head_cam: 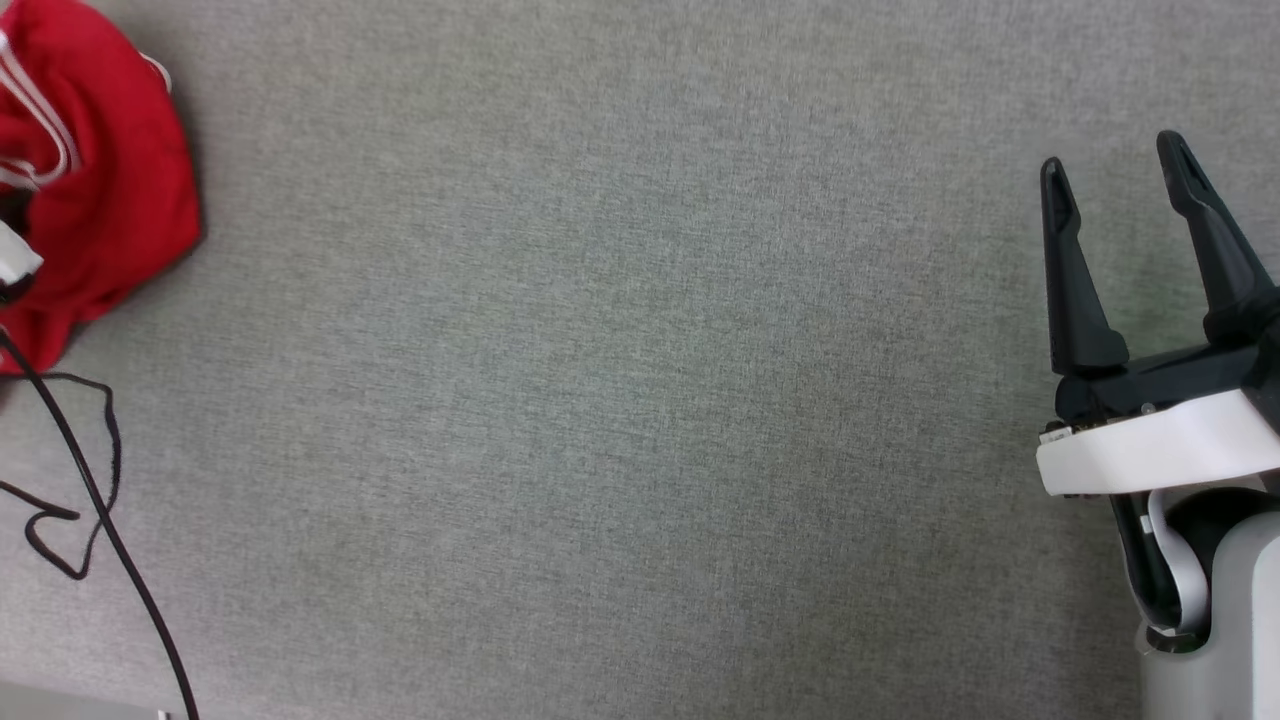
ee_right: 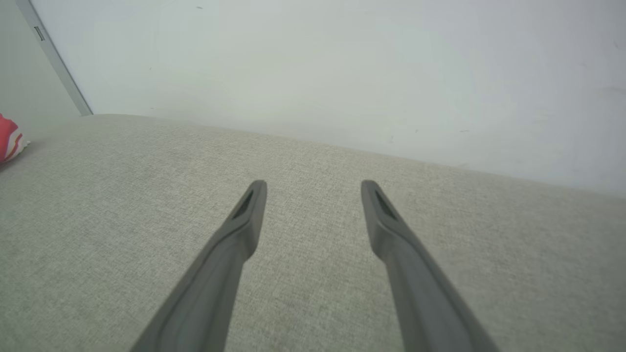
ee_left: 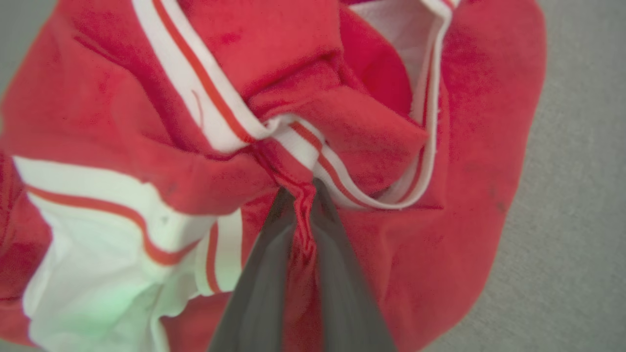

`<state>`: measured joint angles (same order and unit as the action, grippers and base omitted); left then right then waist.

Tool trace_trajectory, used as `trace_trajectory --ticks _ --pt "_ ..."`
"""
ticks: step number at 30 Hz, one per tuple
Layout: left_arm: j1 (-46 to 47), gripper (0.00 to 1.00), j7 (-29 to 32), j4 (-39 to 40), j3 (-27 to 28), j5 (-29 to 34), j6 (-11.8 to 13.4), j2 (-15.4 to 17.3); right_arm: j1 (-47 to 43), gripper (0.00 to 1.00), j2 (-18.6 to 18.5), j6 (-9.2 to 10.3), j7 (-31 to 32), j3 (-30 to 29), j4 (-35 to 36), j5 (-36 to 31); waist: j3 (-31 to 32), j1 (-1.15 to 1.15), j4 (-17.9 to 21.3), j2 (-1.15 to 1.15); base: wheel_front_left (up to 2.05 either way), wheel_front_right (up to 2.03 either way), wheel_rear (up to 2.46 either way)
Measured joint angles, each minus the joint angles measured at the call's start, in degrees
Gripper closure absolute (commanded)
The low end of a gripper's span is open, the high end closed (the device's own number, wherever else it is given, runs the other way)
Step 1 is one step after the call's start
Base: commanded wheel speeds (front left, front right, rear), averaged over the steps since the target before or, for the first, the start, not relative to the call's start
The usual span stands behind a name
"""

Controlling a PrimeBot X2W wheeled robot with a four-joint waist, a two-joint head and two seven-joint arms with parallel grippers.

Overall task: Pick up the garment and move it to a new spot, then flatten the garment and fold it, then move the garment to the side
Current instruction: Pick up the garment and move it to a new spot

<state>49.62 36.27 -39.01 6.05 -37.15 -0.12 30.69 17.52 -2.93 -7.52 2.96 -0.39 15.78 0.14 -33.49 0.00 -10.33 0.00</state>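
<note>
The garment [head_cam: 110, 170] is a crumpled red shirt with white-striped trim, bunched at the far upper left of the head view on the grey cloth surface. In the left wrist view the garment [ee_left: 464, 127] lies close up, and my left gripper [ee_left: 304, 188] is shut on a red fold of it beside the striped neck trim. My right gripper [head_cam: 1115, 165] hovers at the right side, far from the garment, its two dark fingers spread open with nothing between them. The same right gripper [ee_right: 313, 188] stands above bare cloth, with a sliver of the garment [ee_right: 9, 139] at the left edge.
A black cable [head_cam: 90, 500] loops over the surface at the lower left, below the garment. A pale wall [ee_right: 342, 68] rises behind the grey cloth surface [head_cam: 620, 400], whose middle stretches wide between the two arms.
</note>
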Motion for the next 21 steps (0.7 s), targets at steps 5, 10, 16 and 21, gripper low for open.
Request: trace_trajectory --ticks 5,10,16,21 --pt "-0.02 1.0 -8.83 2.49 0.51 1.2 -1.05 0.19 -0.83 0.0 0.0 0.0 -1.03 -0.59 -1.27 0.36 3.24 0.0 -0.25 0.0 0.0 0.0 0.0" --pt "-0.99 1.0 -17.14 4.52 -0.23 4.02 -2.35 0.81 -2.8 0.0 0.0 0.0 -2.21 -1.35 -2.93 1.63 7.59 -0.01 -0.32 0.0 0.0 0.0 0.0" --pt "-4.3 1.0 -26.42 8.38 -2.44 7.26 -3.7 -0.23 -5.98 0.0 -0.02 0.0 -3.76 -2.69 -4.88 4.32 13.41 -0.01 0.24 0.0 0.0 0.0 0.0" --pt "-8.23 1.0 -30.04 11.1 -4.25 8.88 -3.37 -2.27 -8.87 0.0 -0.01 0.0 -4.42 -4.1 -5.81 5.79 17.77 -0.01 1.79 0.0 0.0 0.0 0.0"
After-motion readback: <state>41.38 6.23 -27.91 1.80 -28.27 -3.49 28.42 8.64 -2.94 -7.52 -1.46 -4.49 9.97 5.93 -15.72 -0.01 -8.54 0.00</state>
